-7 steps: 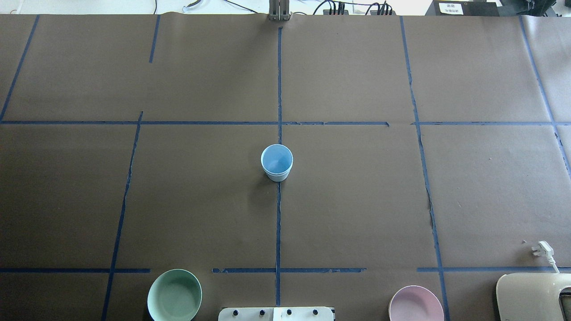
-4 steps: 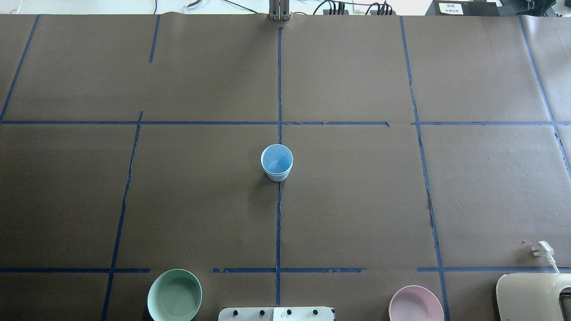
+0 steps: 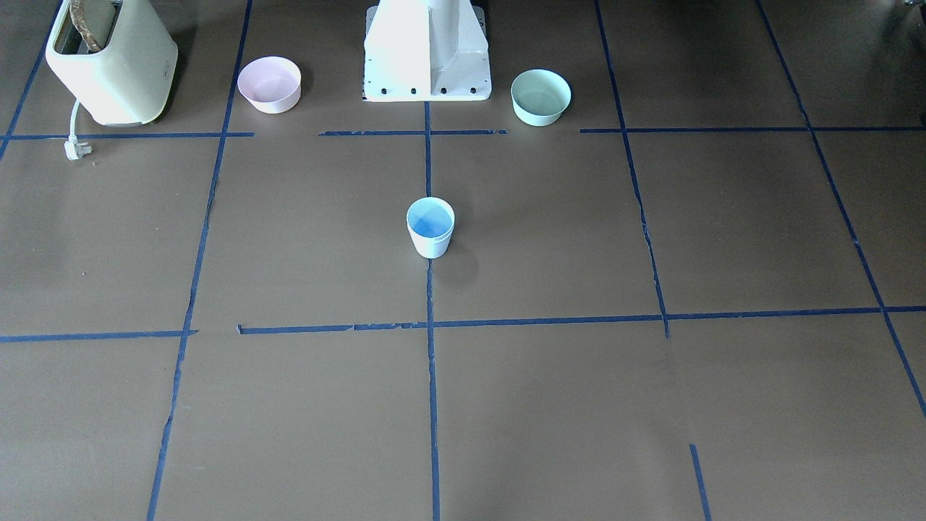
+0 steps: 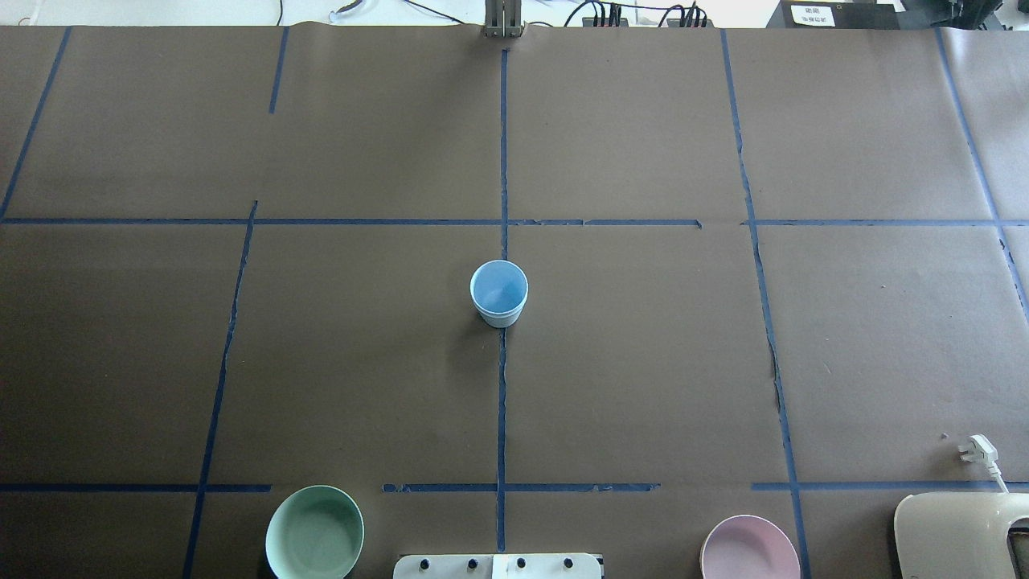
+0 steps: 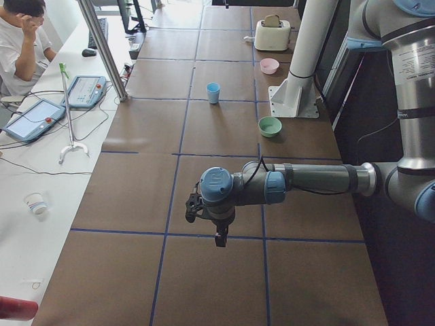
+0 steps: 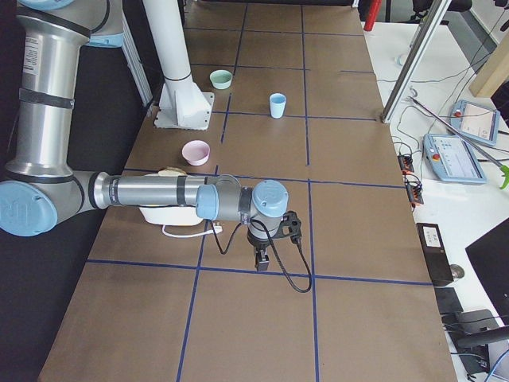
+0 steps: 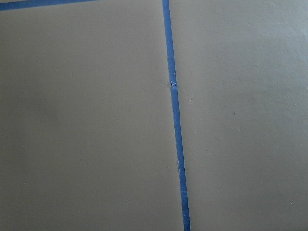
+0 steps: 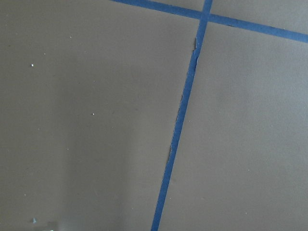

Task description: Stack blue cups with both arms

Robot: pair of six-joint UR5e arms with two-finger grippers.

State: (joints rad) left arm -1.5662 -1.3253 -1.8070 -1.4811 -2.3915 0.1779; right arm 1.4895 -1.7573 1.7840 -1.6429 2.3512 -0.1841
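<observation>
We see one blue cup (image 4: 498,293) standing upright, mouth up and long axis vertical, at the centre of the overhead frame, right on the middle tape line (image 4: 502,402). It may be two cups already nested, but the rim is too small for us to tell. No gripper shows in the overhead or front views. In the left side view the left gripper (image 5: 220,239) hangs pointing down at the lower centre of the frame, on the left arm (image 5: 306,180), with the cup far off at the upper centre. In the right side view the right gripper (image 6: 261,263) hangs the same way at the middle of the frame, on the right arm (image 6: 151,191), with the cup again well up the frame. We judge neither arm clearly nearer, and we cannot tell whether either pair of fingers is spread or pressed together; both wrist views show only paper and tape. The table (image 4: 643,362) is flat brown paper. A mint-green bowl (image 4: 314,532) and a pale pink bowl (image 4: 749,549) sit at the bottom edge, either side of the white pedestal base (image 3: 427,51), and a toaster (image 3: 112,61) sits upper left in the front view
</observation>
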